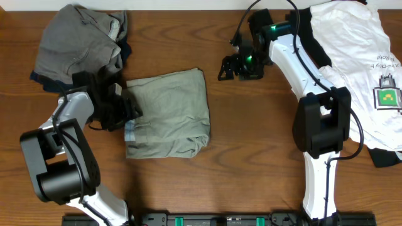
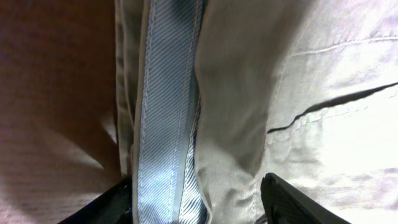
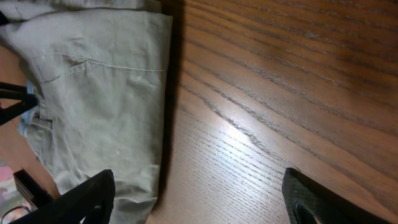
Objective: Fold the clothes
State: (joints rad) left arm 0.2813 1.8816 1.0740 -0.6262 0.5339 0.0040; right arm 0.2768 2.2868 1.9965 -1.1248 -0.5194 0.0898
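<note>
The pale khaki shorts lie folded into a rough rectangle at the table's middle. My left gripper is at their left edge. In the left wrist view its fingers are open and straddle the waistband, whose blue striped lining shows beside the khaki cloth. My right gripper hovers open and empty over bare wood, up and right of the shorts. In the right wrist view the shorts' edge lies to the left. A white T-shirt with green print lies at the far right, over a black garment.
A heap of grey clothing with dark blue edges sits at the back left, close to my left arm. Bare wooden table shows between the shorts and the right arm's base.
</note>
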